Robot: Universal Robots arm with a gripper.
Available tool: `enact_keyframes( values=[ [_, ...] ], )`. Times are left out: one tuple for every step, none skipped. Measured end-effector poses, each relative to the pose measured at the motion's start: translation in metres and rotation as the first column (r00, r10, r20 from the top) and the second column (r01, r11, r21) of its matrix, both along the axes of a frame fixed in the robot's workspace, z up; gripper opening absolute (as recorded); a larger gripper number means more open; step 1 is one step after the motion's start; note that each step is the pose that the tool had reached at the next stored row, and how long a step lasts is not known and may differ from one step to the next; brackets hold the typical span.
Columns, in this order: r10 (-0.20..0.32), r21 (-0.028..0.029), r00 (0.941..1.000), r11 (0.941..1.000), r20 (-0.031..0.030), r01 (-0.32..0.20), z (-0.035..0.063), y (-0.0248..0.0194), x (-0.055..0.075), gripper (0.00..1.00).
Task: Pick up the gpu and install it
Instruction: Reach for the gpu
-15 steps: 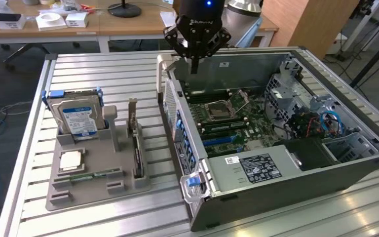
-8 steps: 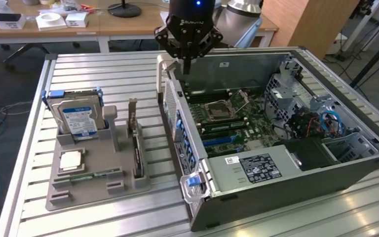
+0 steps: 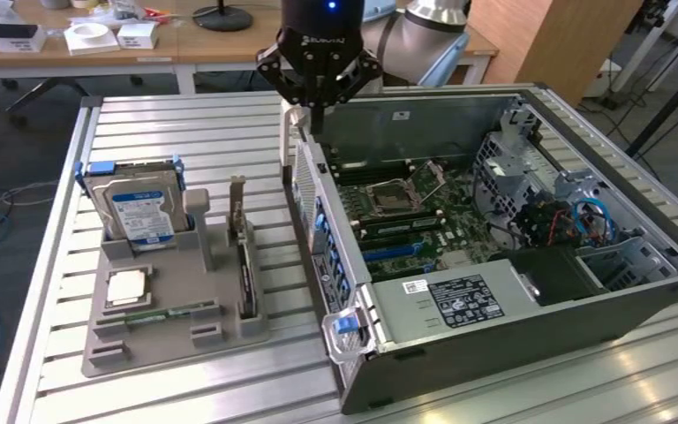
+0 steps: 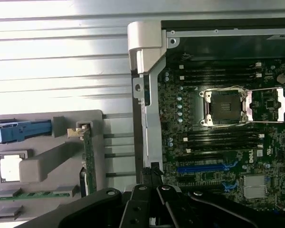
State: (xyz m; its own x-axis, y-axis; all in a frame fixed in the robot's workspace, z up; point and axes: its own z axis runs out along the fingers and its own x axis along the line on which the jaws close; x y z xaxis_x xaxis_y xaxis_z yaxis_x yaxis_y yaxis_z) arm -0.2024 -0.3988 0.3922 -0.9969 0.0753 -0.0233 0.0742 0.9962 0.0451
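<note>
The gpu (image 3: 243, 258) stands on edge in a slot of the grey holder tray (image 3: 151, 340), its silver bracket end pointing up at the far side. In the wrist view the gpu (image 4: 89, 159) shows edge-on as a thin green strip in the tray (image 4: 42, 166). My gripper (image 3: 312, 113) hangs shut and empty above the rear wall of the open computer case (image 3: 528, 327), well behind and to the exterior view's right of the gpu. The wrist view has the gripper (image 4: 154, 195) over the case's edge, beside the motherboard (image 4: 228, 142) with its blue slots (image 4: 204, 167).
On the tray also sit a hard drive (image 3: 139, 208) with blue clips, a processor (image 3: 127, 287) and a RAM stick (image 3: 162, 314). Inside the case are the motherboard (image 3: 416, 212), a power supply (image 3: 451, 300) and drive cages (image 3: 551, 221). Everything rests on a slatted metal table (image 3: 162, 124).
</note>
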Motion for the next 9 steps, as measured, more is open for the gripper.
enact_keyframes(
  values=[
    [0.0,0.0,1.0,1.0,0.0,0.0,0.0,0.0,-0.003,0.1],
    [0.0,0.0,1.0,1.0,0.0,0.0,-0.0001,0.0,-0.005,0.1],
    [0.0,0.0,1.0,1.0,0.0,0.0,-0.0001,0.0,-0.008,0.1],
    [0.0,0.0,1.0,1.0,0.0,0.0,-0.0002,0.0,-0.012,0.1],
    [0.0,0.0,1.0,1.0,0.0001,0.0,-0.0002,0.0,-0.015,0.1],
    [0.0,0.0001,1.0,1.0,0.0,0.0,-0.0003,0.0,-0.019,0.1],
    [0.0,0.0,1.0,1.0,0.0,0.0,-0.0003,0.0,-0.023,0.1],
    [0.0,0.0,1.0,1.0,0.0,0.0,-0.0004,0.0,-0.026,0.1],
    [0.0,0.0,1.0,1.0,0.0,0.0,-0.0005,0.0,-0.03,0.1]
  ],
)
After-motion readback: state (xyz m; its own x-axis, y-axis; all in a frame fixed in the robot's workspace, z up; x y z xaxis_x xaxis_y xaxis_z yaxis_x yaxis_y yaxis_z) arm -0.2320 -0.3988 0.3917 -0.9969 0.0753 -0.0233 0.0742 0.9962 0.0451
